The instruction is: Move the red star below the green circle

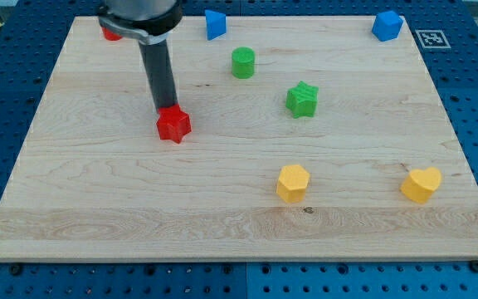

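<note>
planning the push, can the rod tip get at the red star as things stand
Probably yes: my tip already sits at the red star's top edge, seemingly touching, with no block between them; the green circle stands apart.

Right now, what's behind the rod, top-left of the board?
A red block sits behind the rod, mostly covered, so its shape can't be told. My tip meets the red star at its top edge.

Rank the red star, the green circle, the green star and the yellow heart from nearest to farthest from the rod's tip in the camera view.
1. Red star, right at my tip.
2. Green circle, up and right.
3. Green star, farther right.
4. Yellow heart, far lower right.
</note>
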You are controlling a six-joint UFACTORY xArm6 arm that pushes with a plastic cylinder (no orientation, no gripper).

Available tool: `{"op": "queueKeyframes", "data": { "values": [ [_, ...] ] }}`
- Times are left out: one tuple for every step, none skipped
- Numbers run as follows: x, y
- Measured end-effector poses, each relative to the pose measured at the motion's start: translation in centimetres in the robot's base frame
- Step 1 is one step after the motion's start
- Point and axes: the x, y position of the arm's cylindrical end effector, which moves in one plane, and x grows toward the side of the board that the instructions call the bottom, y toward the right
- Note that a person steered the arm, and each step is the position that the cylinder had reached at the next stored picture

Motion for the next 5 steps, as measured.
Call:
{"op": "queueKeyframes", "data": {
  "values": [
    [0.0,-3.1],
    [1.5,-2.7],
    [2.9,3.8],
    [3.4,6.2],
    [3.3,6.2]
  ]
}}
